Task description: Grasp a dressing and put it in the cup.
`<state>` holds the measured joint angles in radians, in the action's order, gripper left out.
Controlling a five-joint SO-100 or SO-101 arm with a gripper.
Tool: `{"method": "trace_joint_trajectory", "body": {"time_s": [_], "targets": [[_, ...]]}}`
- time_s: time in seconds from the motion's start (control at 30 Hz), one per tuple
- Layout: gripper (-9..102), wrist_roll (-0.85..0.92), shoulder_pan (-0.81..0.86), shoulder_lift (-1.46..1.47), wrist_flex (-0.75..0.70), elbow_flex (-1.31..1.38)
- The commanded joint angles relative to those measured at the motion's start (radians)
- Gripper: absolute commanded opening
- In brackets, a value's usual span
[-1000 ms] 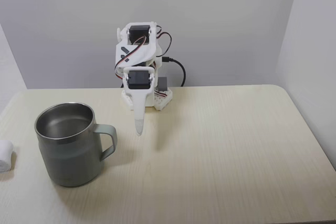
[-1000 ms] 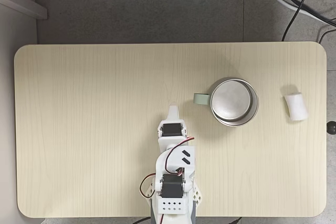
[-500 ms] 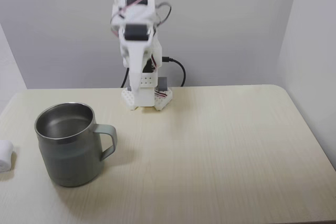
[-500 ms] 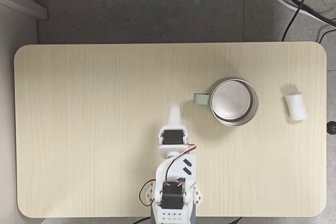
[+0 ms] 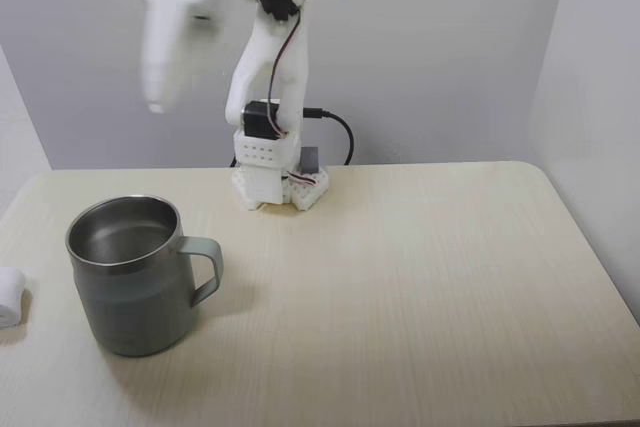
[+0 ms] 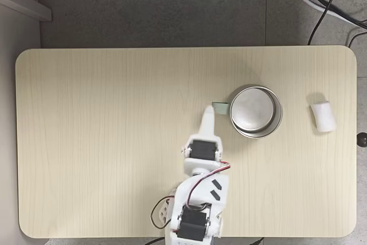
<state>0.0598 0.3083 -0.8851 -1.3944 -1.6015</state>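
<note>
End effector [image 5: 153,102] raised high, pointing down.

arm: raised high, motion-blurred | end effector [image 5: 153,102]: fingers together, pointing down, holding nothing

Matt grey-green steel cup [image 5: 130,282], soft white dressing [image 6: 323,116], pale wood-grain table [image 6: 114,113]

The jaws [image 5: 153,102] hang high above the bench [image 5: 420,277], their tip [image 6: 209,113] over bare wood just beside the handle of the cup [image 6: 256,111]. That cup is the one obstacle: it stands between the jaws and the dressing [image 6: 323,116], which lies near the bench's edge beyond it. Bare bench lies open on the jaws' other side.
</note>
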Motion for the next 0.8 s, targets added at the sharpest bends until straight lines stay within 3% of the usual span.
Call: {"method": "trace_joint_trajectory", "body": {"time_s": [0.0, 0.2, 0.37, 0.77], "targets": [[7, -0.028, 0.13, -0.173, -0.101, -0.184], [13, -0.078, 0.33, -0.612, -0.439, -0.629], [26, -0.04, 0.402, -0.716, -0.434, -0.653], [27, 0.04, 0.546, -1.12, -0.43, -0.851]]}}
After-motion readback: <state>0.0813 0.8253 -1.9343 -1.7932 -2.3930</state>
